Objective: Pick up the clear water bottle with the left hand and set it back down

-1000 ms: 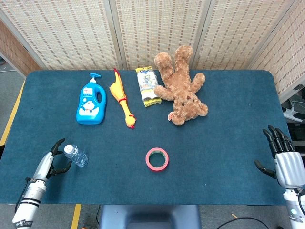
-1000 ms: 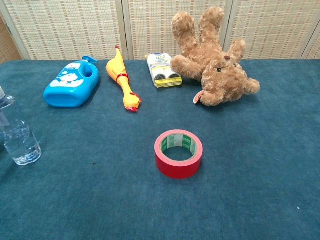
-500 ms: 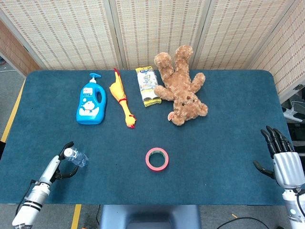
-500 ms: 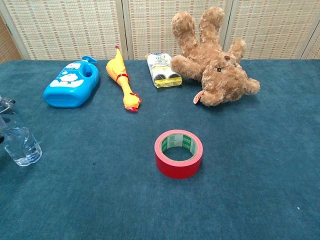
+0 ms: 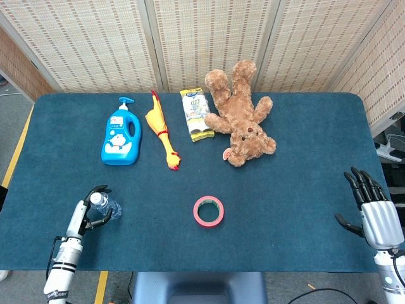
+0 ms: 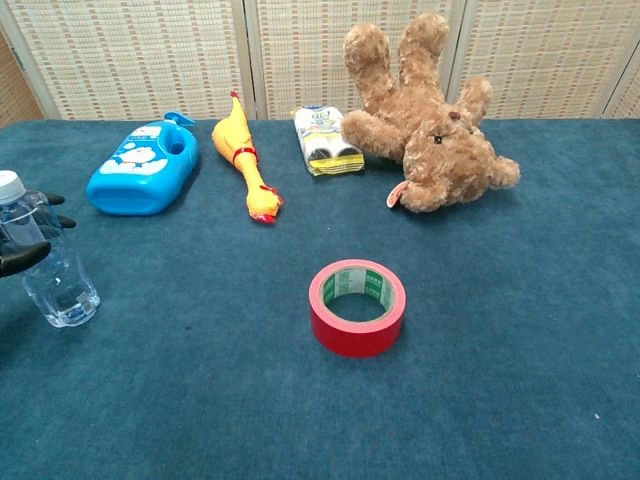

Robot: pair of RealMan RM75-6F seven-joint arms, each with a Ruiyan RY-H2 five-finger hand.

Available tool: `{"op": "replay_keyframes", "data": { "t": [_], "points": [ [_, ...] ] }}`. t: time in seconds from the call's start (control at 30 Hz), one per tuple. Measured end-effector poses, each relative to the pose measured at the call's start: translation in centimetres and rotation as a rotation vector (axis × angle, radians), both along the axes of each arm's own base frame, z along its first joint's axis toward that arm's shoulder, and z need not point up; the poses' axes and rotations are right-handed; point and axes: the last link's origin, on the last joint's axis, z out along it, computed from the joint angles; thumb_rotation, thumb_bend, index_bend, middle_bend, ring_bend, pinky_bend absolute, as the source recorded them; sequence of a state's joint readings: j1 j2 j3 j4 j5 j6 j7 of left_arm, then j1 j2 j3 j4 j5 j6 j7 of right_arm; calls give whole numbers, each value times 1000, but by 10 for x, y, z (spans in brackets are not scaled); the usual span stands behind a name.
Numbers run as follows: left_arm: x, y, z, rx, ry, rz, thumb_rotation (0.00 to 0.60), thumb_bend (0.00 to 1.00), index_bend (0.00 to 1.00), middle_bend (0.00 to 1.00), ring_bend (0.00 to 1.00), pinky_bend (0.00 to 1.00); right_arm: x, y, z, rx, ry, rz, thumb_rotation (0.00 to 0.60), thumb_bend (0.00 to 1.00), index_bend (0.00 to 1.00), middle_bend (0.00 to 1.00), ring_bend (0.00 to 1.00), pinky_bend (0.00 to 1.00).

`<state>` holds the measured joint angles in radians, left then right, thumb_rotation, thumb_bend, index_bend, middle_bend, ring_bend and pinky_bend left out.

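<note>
Head view | left hand point(image 5: 93, 209) fingers wrap clear water bottle point(image 6: 50, 265) (upright) | right hand point(image 5: 373, 212) fingers spread

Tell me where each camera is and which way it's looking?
Head view: sits high up, looks steeply down at the blue table; shows the left hand around the clear water bottle and the right hand open at the table's edge.
Chest view: sits low at the near edge, looks across the table toward the screens; only dark fingers of the left hand show.
Both share the bottle, red tape roll, teddy bear.
</note>
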<state>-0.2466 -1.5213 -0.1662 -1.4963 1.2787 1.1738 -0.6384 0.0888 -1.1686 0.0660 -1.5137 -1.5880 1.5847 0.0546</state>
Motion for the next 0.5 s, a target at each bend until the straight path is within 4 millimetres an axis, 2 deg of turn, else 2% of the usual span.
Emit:
{"op": "replay_keyframes", "data": {
  "t": [0.13, 0.2, 0.33, 0.5],
  "points": [
    [-1, 4, 4, 41, 11, 9, 600, 460, 498, 537, 425, 233, 0, 0, 0, 2, 0, -2, 600, 102, 0, 0, 0, 160],
    [0, 6, 8, 66, 34, 4, 600, 464, 536, 576, 460, 270, 0, -1, 0, 5, 0, -3, 600, 102, 0, 0, 0, 160],
    [1, 12, 17, 109, 114, -10, 600, 464, 565, 602, 483, 288, 0, -1, 0, 10, -1, -6, 600, 102, 0, 0, 0, 161],
    [-1, 23, 33, 201, 372, -38, 600, 465, 601, 639, 521, 370, 0, -2, 0, 13, 1, -12, 600, 101, 0, 0, 0, 161]
  ]
}}
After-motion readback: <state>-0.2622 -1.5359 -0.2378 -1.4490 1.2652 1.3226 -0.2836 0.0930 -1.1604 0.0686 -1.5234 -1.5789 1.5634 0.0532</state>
